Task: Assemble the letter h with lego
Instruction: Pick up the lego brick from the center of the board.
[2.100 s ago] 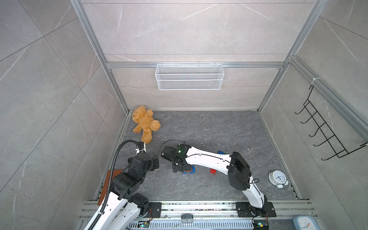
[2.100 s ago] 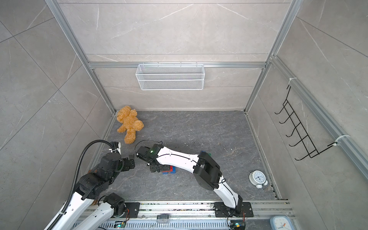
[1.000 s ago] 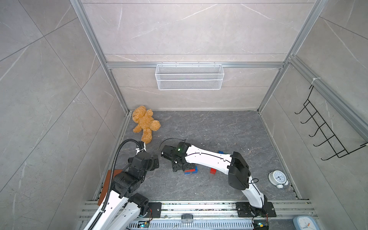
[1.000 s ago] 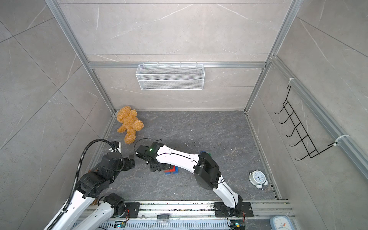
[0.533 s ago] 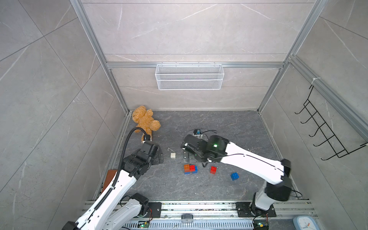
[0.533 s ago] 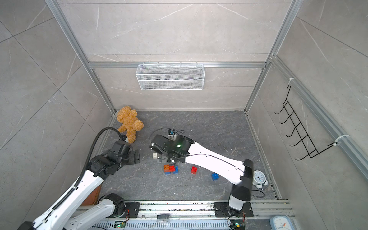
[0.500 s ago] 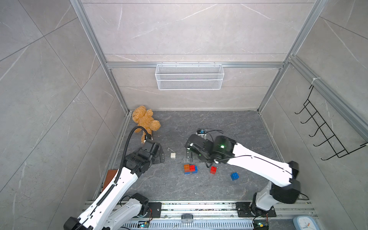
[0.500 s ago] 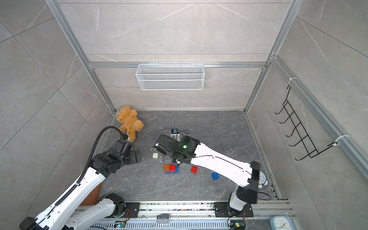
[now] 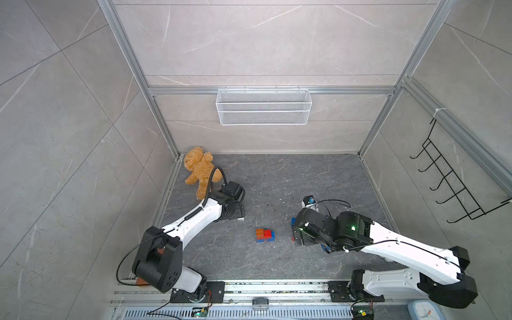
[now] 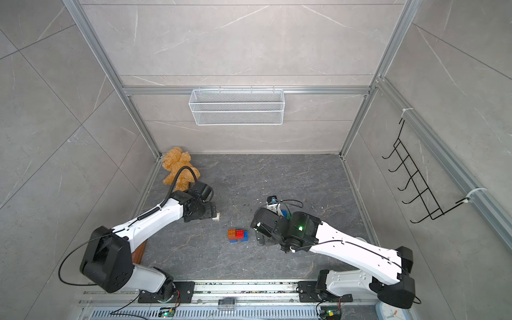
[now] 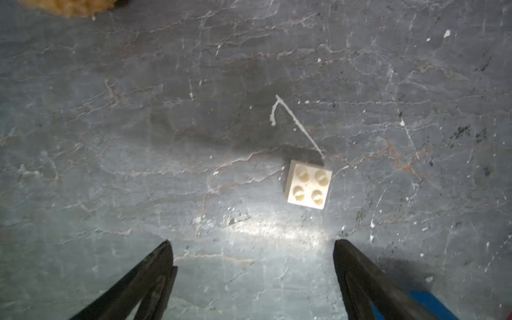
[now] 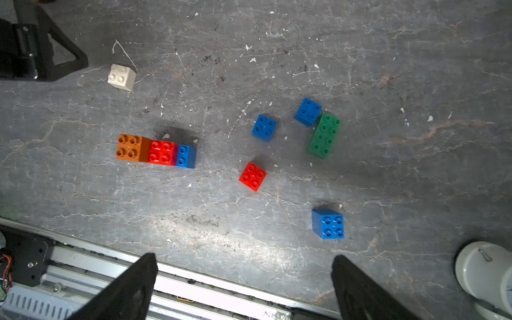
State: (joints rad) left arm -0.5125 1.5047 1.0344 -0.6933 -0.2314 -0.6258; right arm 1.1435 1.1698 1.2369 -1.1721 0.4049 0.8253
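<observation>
Right wrist view gives us the lego best. A row (image 12: pixel 156 151) of orange, red and blue bricks pressed together lies on the grey counter (image 12: pixel 388 69), with loose pieces spread near it. A red brick (image 12: pixel 252 176) sits alone. Three blue bricks (image 12: pixel 264 128) lie apart from one another, one of them touching the long green brick (image 12: pixel 324 135). A white brick (image 12: pixel 122 77) lies well apart from those, on the row's other side.

In both top views the row sits at lower centre of the frame, between the two arms. The white brick shows left of it and a little higher, just beside the tip of the left fingers (image 9: pixel 236 212). Our right fingers (image 9: pixel 297 235) hover right of the row, near it but not touching. The right arm covers most of the loose bricks there, so we see only slivers of blue, green and red.

Left wrist view shows the left fingers spread wide with bare counter between them, holding nothing. The white brick lies studs up beyond their tips, not between them. Our right fingers are likewise spread wide and empty, with only counter and the front rail seen between them.

A bear (image 9: pixel 199 169) lies at the counter's upper left corner in the top views. A white clock (image 12: pixel 487 271), partly cut off in the right wrist view, stands apart from the nearest blue brick.
</observation>
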